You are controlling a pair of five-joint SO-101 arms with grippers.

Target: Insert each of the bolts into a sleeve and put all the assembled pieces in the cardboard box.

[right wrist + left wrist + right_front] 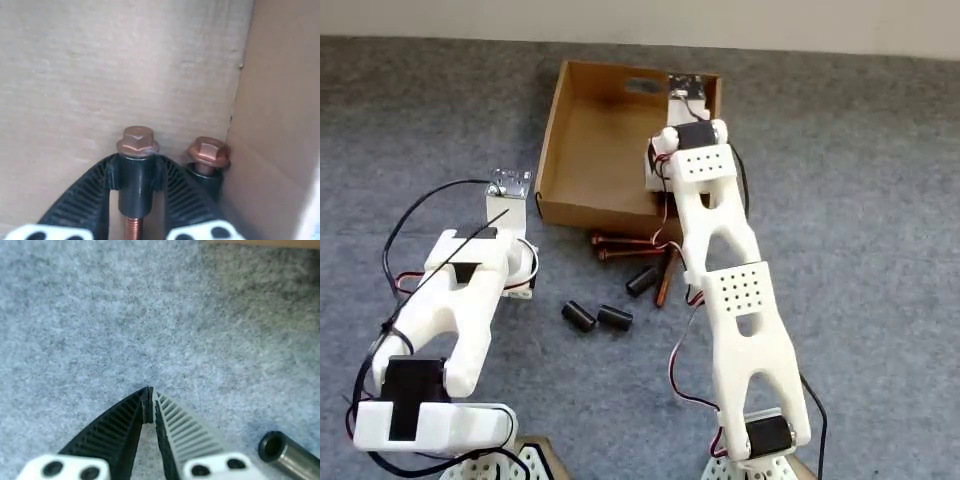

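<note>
My right gripper [138, 163] is shut on a black sleeve [135, 185] with a copper bolt [138, 141] through it, held inside the cardboard box [555, 130] near a corner. A second assembled piece [207, 159] stands right beside it against the box wall. My left gripper [149, 391] is shut with nothing in it, low over the grey carpet, and one loose sleeve [287, 457] lies close to it. In the high view, two bolts [620, 246] lie just in front of the box, a third bolt [664, 284] lies by the right arm, and three loose sleeves [596, 317] lie nearby.
The right arm [720, 230] stretches over the box's front wall and hides part of the loose bolts. The left arm [470, 285] sits left of the box's corner. Grey carpet [860, 200] covers the table all round.
</note>
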